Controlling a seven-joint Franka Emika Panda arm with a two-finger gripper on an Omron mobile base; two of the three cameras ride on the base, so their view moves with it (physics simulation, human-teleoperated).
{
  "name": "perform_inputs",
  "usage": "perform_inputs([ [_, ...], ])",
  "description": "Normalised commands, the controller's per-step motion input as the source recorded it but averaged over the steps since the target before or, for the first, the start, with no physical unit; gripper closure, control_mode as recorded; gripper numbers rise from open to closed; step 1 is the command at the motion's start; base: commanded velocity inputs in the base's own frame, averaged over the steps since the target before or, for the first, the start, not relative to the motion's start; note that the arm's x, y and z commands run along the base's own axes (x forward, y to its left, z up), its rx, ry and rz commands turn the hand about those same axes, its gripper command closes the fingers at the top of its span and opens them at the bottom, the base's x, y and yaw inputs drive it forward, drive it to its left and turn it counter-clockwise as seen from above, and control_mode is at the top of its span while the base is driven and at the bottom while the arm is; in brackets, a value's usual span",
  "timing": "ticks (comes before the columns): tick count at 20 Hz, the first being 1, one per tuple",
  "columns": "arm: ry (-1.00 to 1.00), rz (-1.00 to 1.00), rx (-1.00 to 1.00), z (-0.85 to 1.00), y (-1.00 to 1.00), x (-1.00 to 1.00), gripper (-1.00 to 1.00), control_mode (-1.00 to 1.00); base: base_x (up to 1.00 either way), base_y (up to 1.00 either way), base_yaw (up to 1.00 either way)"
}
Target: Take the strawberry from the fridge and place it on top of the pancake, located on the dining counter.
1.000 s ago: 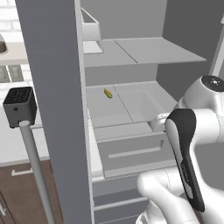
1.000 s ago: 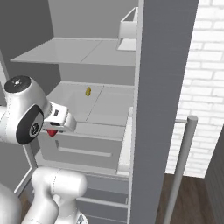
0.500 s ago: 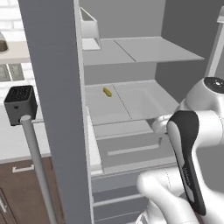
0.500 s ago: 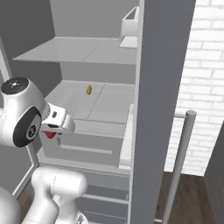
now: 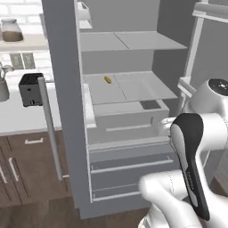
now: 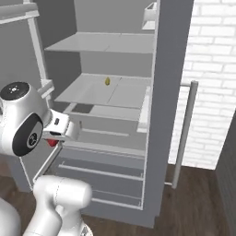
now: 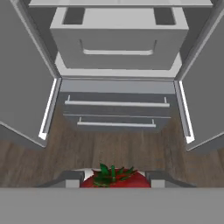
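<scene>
While the fridge [image 5: 120, 111] stands with both doors swung wide, the left base view takes in, at its far left, a white wall counter [image 5: 18, 118] carrying a dark toaster [image 5: 30, 89] beside the long bar handle [image 5: 49, 129] of the left door. Further right, pale grey shelves run across the open interior, and a small yellow oblong item [image 5: 107, 79] lies on the middle shelf [image 5: 133, 87], well back from its front edge. Below that shelf a grey inner drawer [image 5: 129, 118] sits partly pulled forward, and under it are the two closed lower drawers [image 5: 129, 171] with their thin bar pulls. At the right of this view the white arm rises in front of the fridge's right half. In the right base view the gripper [image 6: 54, 138] hangs well out in front of the pulled drawer at the fridge's left side, with a bit of red showing beneath it, and the right door's bar handle [image 6: 184, 133] stands against a white brick wall [image 6: 212, 83]. Seen from the hand view, the strawberry [image 7: 114, 178], red with green leaves on top, sits between the two dark fingertips [image 7: 72, 179], which are clamped on it from either side, above the wooden floor [image 7: 113, 153] in front of the lower drawers.
</scene>
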Motion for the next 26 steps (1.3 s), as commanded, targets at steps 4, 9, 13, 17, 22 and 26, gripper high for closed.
perform_inputs([
  [4,0.00,0.00,0.00,0.00,0.00,0.00,1.00,1.00,-0.66,-0.24,0.39],
  [9,0.00,0.00,0.00,0.00,0.00,0.00,1.00,1.00,-0.51,-0.54,0.61],
  [13,0.00,0.00,0.00,0.00,0.00,0.00,1.00,1.00,-0.69,-0.86,0.78],
  [17,0.00,0.00,0.00,0.00,0.00,0.00,1.00,1.00,-0.95,-0.50,0.71],
  [22,0.00,0.00,0.00,0.00,0.00,0.00,1.00,1.00,-1.00,-0.10,0.64],
  [26,0.00,0.00,0.00,0.00,0.00,0.00,1.00,1.00,-0.90,0.03,0.59],
])
